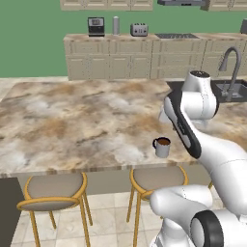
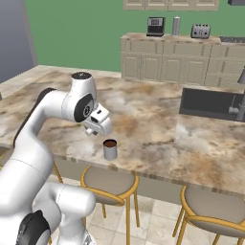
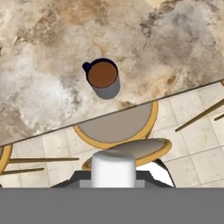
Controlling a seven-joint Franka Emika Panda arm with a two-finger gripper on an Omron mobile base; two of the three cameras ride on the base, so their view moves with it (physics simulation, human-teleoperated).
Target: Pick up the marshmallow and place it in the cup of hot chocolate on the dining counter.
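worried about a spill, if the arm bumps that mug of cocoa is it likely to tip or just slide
Probably slides before tipping: the mug looks squat and stands upright on the flat stone counter. It is filled nearly to the rim, so a bump could slop cocoa. It also stands near the counter's edge above a stool.

Place: a rendered home kitchen.
Counter: broad beige-brown marbled stone dining counter (image 1: pixel 72 120) with round yellow-framed stools (image 1: pixel 53 193) tucked under its edge.
Back wall: green, lined with cream panelled cabinets (image 1: pixel 111 65).
Appliances: black coffee machine (image 1: pixel 96 26), silver toaster (image 1: pixel 139 30), dark stovetop (image 1: pixel 176 35).
Sink: dark basin (image 2: pixel 210 103) with curved grey faucet (image 1: pixel 232 67).
Floor: pale tiles (image 3: pixel 192 148).
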